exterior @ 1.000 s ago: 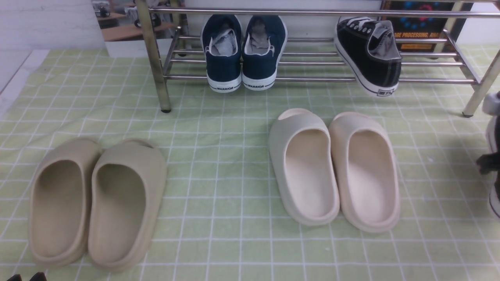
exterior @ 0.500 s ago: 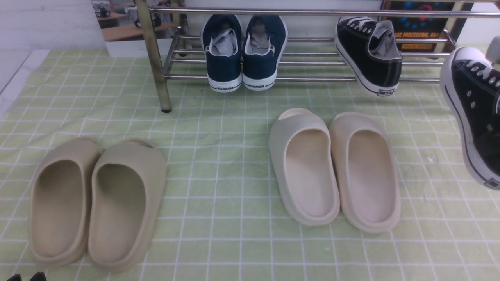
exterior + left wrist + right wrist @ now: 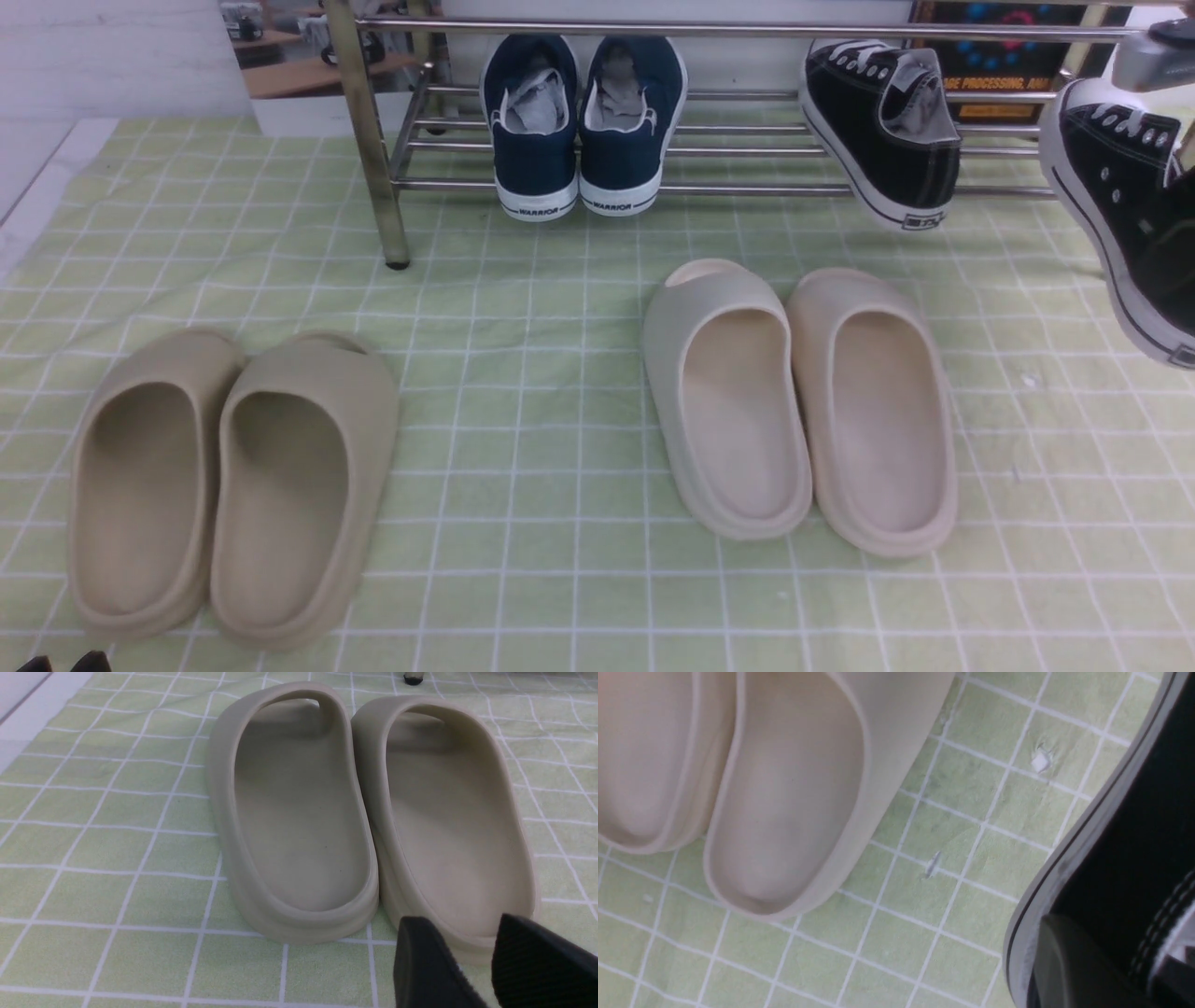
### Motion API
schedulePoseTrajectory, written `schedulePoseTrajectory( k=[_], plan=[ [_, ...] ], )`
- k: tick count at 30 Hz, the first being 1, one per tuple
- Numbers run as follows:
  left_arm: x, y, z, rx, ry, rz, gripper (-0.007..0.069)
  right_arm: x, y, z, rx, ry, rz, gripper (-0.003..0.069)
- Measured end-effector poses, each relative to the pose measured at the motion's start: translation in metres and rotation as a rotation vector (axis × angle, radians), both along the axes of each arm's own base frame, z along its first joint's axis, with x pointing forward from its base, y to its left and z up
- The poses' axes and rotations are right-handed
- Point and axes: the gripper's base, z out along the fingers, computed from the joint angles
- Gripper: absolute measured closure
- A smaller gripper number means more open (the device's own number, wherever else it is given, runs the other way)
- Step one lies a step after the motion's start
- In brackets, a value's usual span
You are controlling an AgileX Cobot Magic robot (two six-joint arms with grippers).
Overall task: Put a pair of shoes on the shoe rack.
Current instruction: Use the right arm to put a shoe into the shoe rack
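Right jaws clamped on 2nd black sneaker [image 3: 1116,205], airborne by shoe rack [image 3: 747,189] right end; 1st sneaker [image 3: 882,140] already racked. Left jaws spread, idle. Prob. light, canvas floppy, sole stiff: hold at heel collar.

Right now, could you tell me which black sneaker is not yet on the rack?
The far-right black sneaker, lifted in the air; the other black sneaker rests on the rack.
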Motion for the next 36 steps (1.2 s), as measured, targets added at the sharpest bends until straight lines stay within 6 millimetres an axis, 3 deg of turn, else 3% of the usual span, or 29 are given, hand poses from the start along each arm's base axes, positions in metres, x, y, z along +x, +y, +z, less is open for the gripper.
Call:
schedulePoseTrajectory(
  k=[8, 18, 24, 28, 36],
  plan=[
    [0.0, 0.0, 0.0, 0.0, 0.0, 0.0, 0.0387, 0.037, -0.003, -0.007, -0.021, -0.036, 0.054, 0.0636],
    [0.0, 0.0, 0.0, 0.0, 0.0, 0.0, 0.0387, 0.086, -0.005, -0.036, -0.061, -0.051, 0.129, 0.0636],
    [0.0, 0.0, 0.0, 0.0, 0.0, 0.0, 0.0387, 0.119, 0.014, -0.04, -0.12, -0.186, 0.171, 0.0636],
    [0.0, 0.0, 0.0, 0.0, 0.0, 0.0, 0.0387, 0.131, 0.024, -0.047, -0.152, -0.243, 0.188, 0.0636],
    [0.0, 0.0, 0.0, 0.0, 0.0, 0.0, 0.0387, 0.14, 0.023, -0.057, -0.182, -0.277, 0.183, 0.0636]
  ],
)
